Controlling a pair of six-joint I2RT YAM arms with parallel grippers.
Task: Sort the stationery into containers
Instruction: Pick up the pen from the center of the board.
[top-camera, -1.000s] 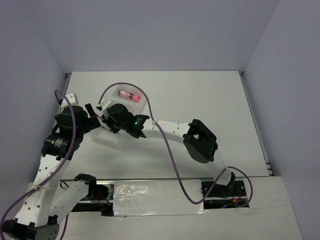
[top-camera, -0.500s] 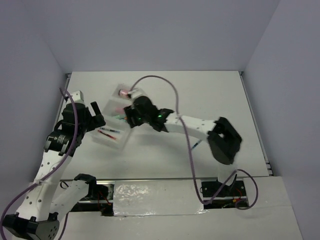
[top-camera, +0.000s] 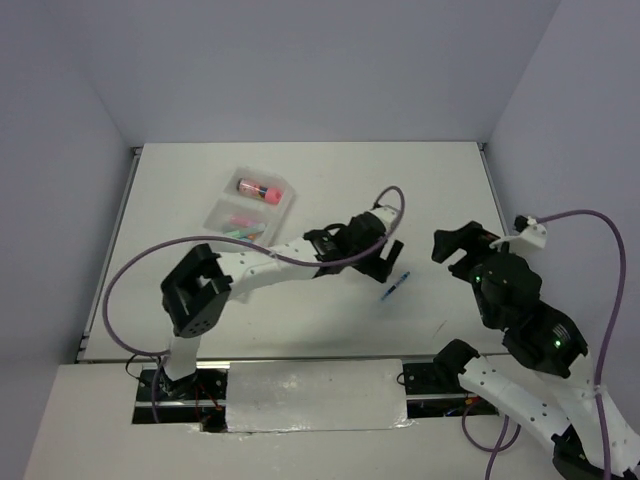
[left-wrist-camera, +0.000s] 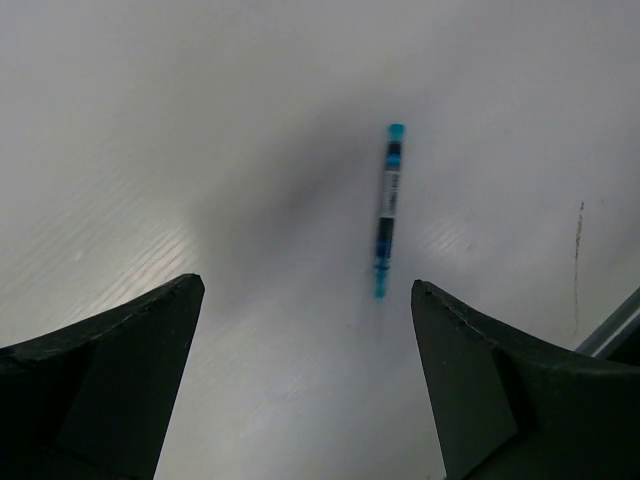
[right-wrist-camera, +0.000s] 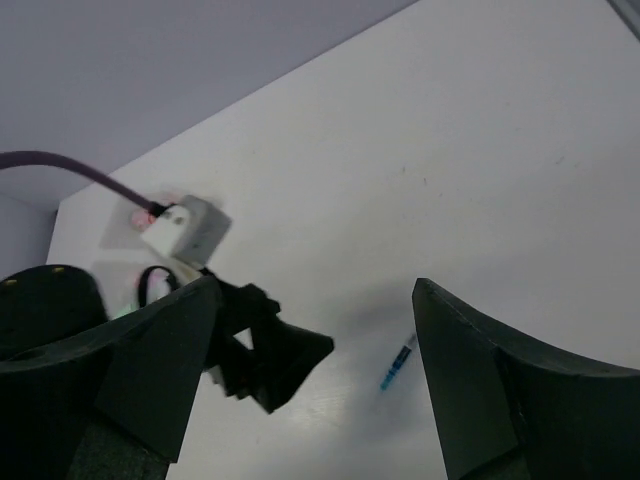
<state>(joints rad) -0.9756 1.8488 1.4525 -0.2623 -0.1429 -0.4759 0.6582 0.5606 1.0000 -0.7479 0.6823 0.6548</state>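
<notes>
The clear tray (top-camera: 283, 205) sits at the back left and holds a pink-red tube (top-camera: 257, 188) and highlighters (top-camera: 240, 226). A thin blue pen (top-camera: 396, 287) lies alone on the white table, right of centre. My left gripper (top-camera: 384, 262) reaches across to it, open and empty. In the left wrist view the left gripper (left-wrist-camera: 305, 290) hovers just short of the pen (left-wrist-camera: 387, 205), a little to its left. My right gripper (top-camera: 452, 245) is raised at the right, also open. In the right wrist view the right gripper (right-wrist-camera: 312, 290) looks down on the pen (right-wrist-camera: 397, 365).
The left arm's links (top-camera: 250, 268) stretch across the table's front between its base and the pen. A purple cable (top-camera: 392, 198) loops above its wrist. Grey walls enclose the table on three sides. A metal rail (top-camera: 510, 240) runs along the right edge.
The right arm has pulled back from the tray to the right side and its jaws have opened. The left arm has swung from the far left across to the blue pen.
</notes>
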